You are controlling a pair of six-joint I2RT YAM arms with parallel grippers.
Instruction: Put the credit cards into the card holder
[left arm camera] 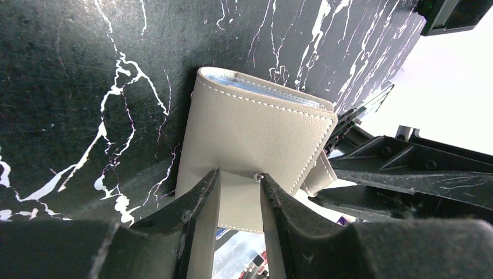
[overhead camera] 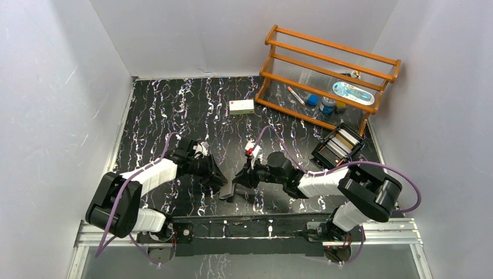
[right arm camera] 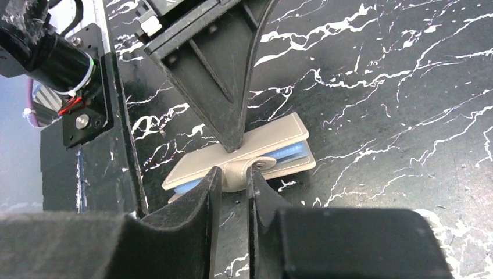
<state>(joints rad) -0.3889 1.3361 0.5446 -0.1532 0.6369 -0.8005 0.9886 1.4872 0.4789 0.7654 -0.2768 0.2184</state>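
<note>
The left fingers, black and set narrowly apart, stand tip-down on the grey-taupe cover of the card holder; nothing is pinched between them. The holder lies folded on the black, white-veined counter, in the near middle between the two arms. A band of light blue shows along its open edges.

From the opposite side, the right fingers sit close together on the holder's snap tab, which curls up from the cover into the slim gap between them. In the right wrist view, a left fingertip presses on top of the cover directly behind that tab.

Well apart, toward the far right of the counter, a black tray holds pale and tan credit cards. Behind it stands a wooden rack with small items on its lower shelf. A white box with a red mark lies near the counter's far middle.
</note>
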